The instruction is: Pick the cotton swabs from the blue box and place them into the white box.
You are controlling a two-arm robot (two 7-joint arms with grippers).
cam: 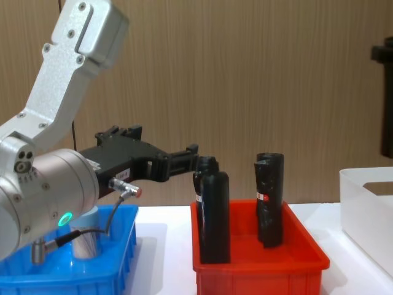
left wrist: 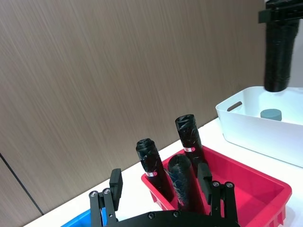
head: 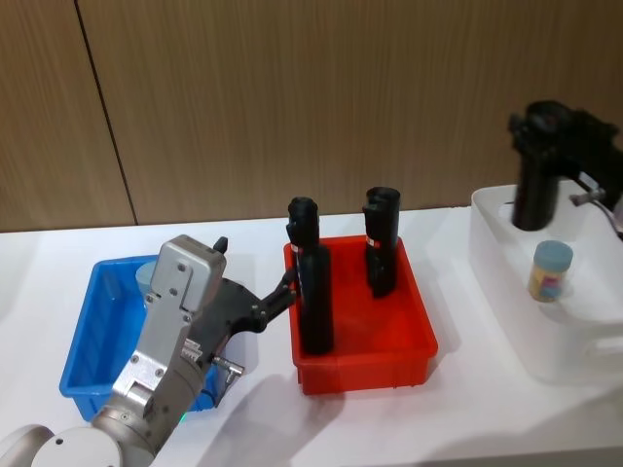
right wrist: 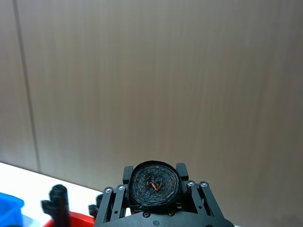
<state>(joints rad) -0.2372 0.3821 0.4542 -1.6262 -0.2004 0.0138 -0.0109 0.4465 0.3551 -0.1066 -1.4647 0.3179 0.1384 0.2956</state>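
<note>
One cotton swab jar (head: pixel 550 270) with a pale blue lid stands inside the white box (head: pixel 482 209) at the right; its lid (left wrist: pixel 271 114) shows over the rim in the left wrist view. Another swab jar (head: pixel 148 275) stands in the blue box (head: pixel 83 331) at the left, half hidden behind my left arm. My left gripper (head: pixel 261 277) hangs open and empty between the blue box and the red bin. My right gripper (head: pixel 553 122) is shut on a tall black roll of plastic bags held above the white box.
A red bin (head: pixel 365 370) stands in the middle with three upright black rolls of plastic bags in it, right beside my left fingertips (cam: pixel 191 150). A wooden wall closes the back. Bare white table lies in front of the bins.
</note>
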